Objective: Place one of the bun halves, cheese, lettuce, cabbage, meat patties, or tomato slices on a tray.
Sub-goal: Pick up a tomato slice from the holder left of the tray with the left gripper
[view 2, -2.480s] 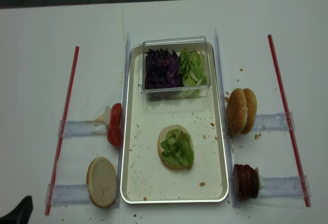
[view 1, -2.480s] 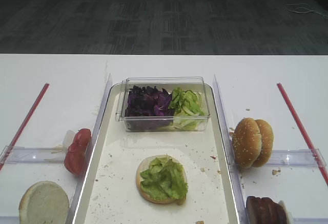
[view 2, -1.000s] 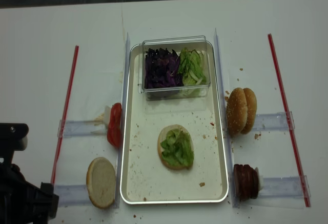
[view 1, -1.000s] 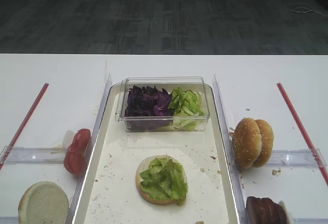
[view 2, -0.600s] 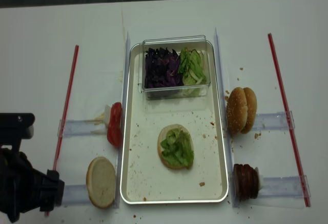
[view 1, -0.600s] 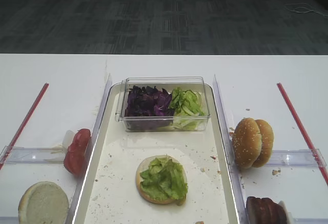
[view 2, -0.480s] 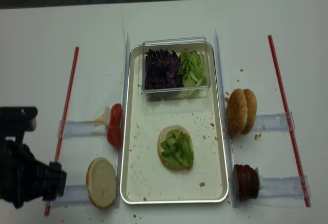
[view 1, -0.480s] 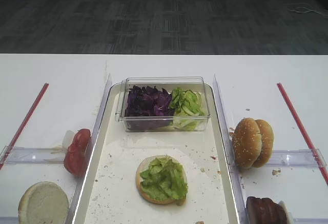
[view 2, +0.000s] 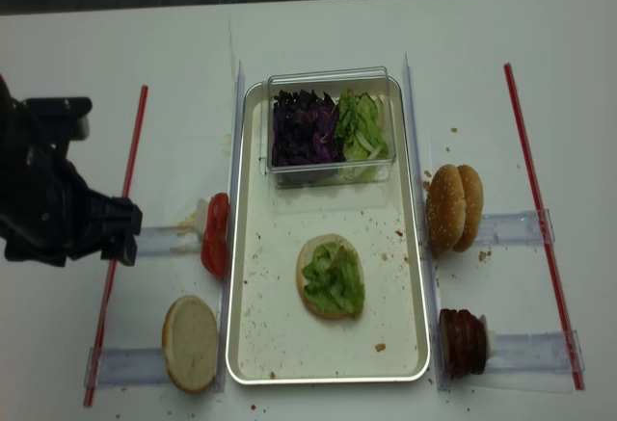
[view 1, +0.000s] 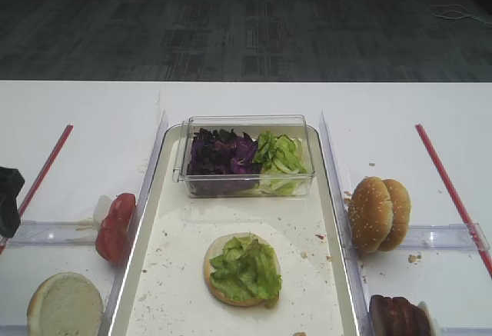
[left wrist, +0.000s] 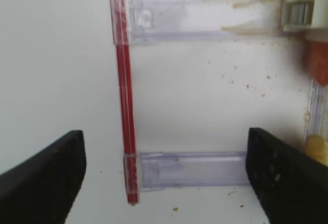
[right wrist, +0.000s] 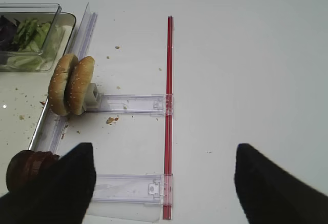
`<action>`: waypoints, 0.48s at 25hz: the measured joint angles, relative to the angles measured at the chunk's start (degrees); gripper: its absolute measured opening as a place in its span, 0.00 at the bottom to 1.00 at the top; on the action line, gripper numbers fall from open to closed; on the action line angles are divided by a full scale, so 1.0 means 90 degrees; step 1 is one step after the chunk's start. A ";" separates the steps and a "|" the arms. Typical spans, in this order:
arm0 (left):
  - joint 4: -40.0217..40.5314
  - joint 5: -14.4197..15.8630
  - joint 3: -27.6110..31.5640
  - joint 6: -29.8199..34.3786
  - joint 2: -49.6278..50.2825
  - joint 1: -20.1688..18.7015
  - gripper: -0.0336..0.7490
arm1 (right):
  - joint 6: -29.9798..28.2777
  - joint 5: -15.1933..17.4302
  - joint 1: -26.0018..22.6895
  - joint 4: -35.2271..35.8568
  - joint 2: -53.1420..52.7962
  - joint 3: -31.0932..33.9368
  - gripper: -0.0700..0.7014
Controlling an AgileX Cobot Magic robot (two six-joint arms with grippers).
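Observation:
On the long white tray (view 2: 253, 344) lies a flat bun half topped with lettuce (view 2: 332, 277). The tomato slices (view 2: 216, 236) stand on edge just left of the tray, with a pale cut bun half (view 2: 191, 341) nearer the front. Sesame bun halves (view 2: 453, 208) and meat patties (view 2: 463, 341) stand on the right. My left gripper (left wrist: 164, 183) is open over the red strip (left wrist: 125, 106), left of the tomatoes, holding nothing. My right gripper (right wrist: 164, 193) is open over bare table right of the patties (right wrist: 25, 167). Cheese is out of view.
A clear plastic box (view 2: 331, 74) at the tray's far end holds purple cabbage (view 2: 304, 130) and lettuce (view 2: 362, 127). Clear holders (view 2: 511, 228) and red strips (view 2: 528, 171) lie on both sides. Crumbs speckle the tray. The left arm (view 1: 9, 197) shows at the left edge.
The left arm has come in from the near left corner and moved away along the left red strip to beside the tomato slices. Its jaws stayed open. The food has not moved.

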 joint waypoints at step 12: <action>0.0000 0.0238 -0.1121 0.0022 0.1044 0.0000 0.83 | 0.0000 0.0000 0.0000 0.0000 0.0000 0.0000 0.86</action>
